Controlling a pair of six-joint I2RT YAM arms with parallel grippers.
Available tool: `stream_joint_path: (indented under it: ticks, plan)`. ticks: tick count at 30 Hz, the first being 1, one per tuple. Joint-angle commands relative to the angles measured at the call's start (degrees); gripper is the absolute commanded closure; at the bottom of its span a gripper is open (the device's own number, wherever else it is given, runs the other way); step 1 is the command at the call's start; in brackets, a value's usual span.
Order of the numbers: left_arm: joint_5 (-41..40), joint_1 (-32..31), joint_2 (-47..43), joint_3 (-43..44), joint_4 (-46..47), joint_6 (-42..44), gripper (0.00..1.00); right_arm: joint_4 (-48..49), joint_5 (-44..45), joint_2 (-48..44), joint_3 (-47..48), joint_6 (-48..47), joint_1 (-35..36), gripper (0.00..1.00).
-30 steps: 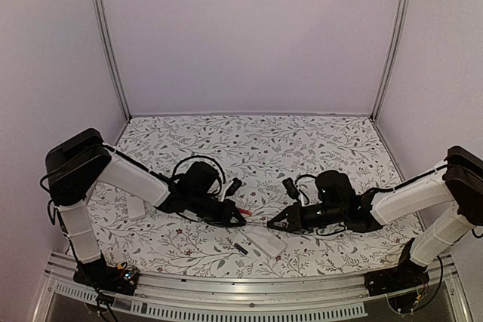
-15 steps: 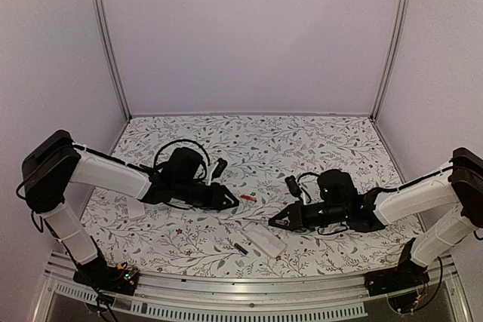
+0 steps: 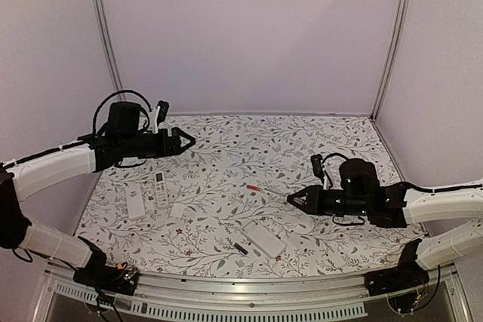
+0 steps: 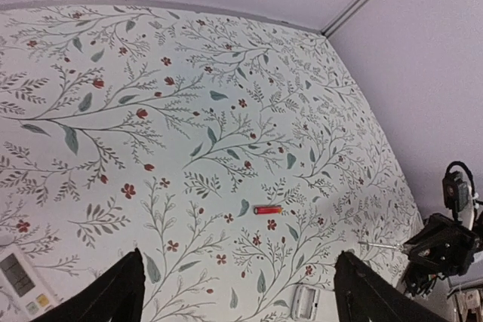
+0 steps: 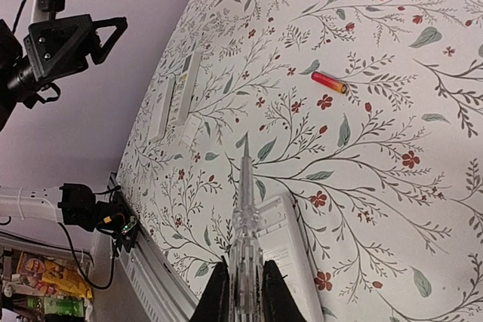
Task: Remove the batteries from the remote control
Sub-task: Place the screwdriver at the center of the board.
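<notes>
A red battery (image 3: 251, 186) (image 4: 267, 209) (image 5: 329, 82) lies loose on the flowered cloth at mid-table. Near the front edge a black battery (image 3: 241, 248) rests beside a white remote control (image 3: 264, 239) (image 5: 285, 250), whose end (image 4: 306, 301) shows an open recess. My left gripper (image 3: 177, 141) (image 4: 241, 295) hangs high over the back left, open and empty. To the right of the red battery, my right gripper (image 3: 290, 197) (image 5: 243, 271) is shut on a clear pointed tool (image 5: 245, 201) that points over the remote.
Two more white remotes (image 3: 161, 188) (image 3: 136, 205) and a small white cover (image 3: 177, 210) lie at the left. The metal front rail (image 3: 249, 292) bounds the table, and walls close in the back and both sides.
My left gripper opened; that arm rose and swung away to the back left. My right gripper drew slightly right with the tool.
</notes>
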Motion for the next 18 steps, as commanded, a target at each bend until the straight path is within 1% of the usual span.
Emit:
stream_joint_path:
  ticks: [1, 3, 6, 9, 12, 16, 18]
  plan:
    - [-0.6, 8.2, -2.9, 0.7, -9.1, 4.6, 0.14, -4.0, 6.7, -1.7, -1.0, -1.9, -1.5, 1.00]
    - [0.9, 11.7, -4.1, -0.5, -9.6, 4.5, 0.13, -3.8, 9.5, -1.7, -1.7, -2.2, -2.2, 1.00]
    - [4.2, 17.1, -5.4, -1.9, -10.0, 4.5, 0.13, -2.6, 10.5, -0.3, -2.4, -2.2, -2.8, 1.00]
    - [6.0, 21.7, -5.7, -1.0, -12.5, 6.6, 0.13, -1.6, 10.7, 2.6, -2.4, -2.1, -2.8, 1.00]
    - [3.9, 24.5, -5.9, 0.8, -14.7, 9.4, 0.14, -0.4, 10.9, 5.7, -2.3, -1.6, -2.8, 1.00]
    - [-2.2, 24.9, -7.3, -0.3, -14.5, 11.1, 0.14, 0.9, 10.8, 9.6, -2.5, -0.5, -2.8, 0.97]
    - [-2.6, 25.0, -7.6, -1.2, -13.7, 10.7, 0.14, 1.0, 10.2, 11.2, -2.3, 0.3, -2.8, 0.96]
